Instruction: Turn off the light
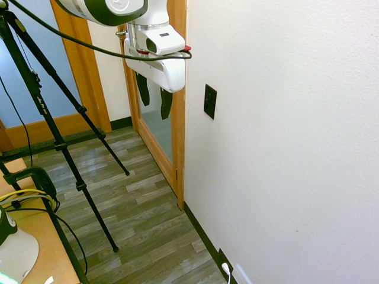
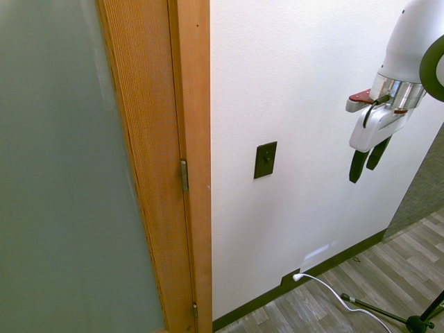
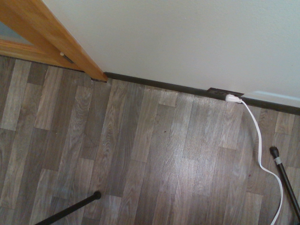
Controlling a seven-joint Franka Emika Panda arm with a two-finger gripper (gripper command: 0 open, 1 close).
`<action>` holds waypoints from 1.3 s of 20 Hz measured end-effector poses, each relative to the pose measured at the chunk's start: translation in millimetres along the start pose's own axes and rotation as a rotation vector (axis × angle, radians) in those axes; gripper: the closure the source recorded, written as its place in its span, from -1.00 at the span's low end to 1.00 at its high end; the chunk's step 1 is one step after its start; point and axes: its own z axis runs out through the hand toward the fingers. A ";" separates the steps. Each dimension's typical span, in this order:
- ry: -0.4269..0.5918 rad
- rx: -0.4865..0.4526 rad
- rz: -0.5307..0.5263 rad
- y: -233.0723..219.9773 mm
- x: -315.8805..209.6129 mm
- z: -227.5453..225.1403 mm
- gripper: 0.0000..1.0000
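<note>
The room is brightly lit; no lamp shows. The light's switch [image 1: 210, 101] is a small black plate on the white wall, just beside the wooden door frame, also visible as switch [image 2: 265, 159] in the second exterior view. My gripper [image 1: 154, 97] hangs in the air away from the wall, fingers pointing down and open with nothing between them. In the second exterior view the gripper [image 2: 368, 161] is to the right of the switch at about the same height, well apart from it.
A wooden door frame [image 1: 177, 118] with frosted glass door [image 2: 62, 173] borders the wall. Low on the baseboard a dark outlet plate [image 3: 224, 93] holds a white plug with a white cord [image 3: 262, 154] trailing over the wood-look floor. A desk corner [image 1: 35, 254] lies at lower left.
</note>
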 end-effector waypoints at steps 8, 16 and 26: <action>0.046 0.045 0.012 -27.7 3.5 2.9 -1.00; 0.207 0.170 0.102 -104.7 33.6 48.2 -1.00; 0.362 0.298 0.133 -131.0 22.7 62.5 -1.00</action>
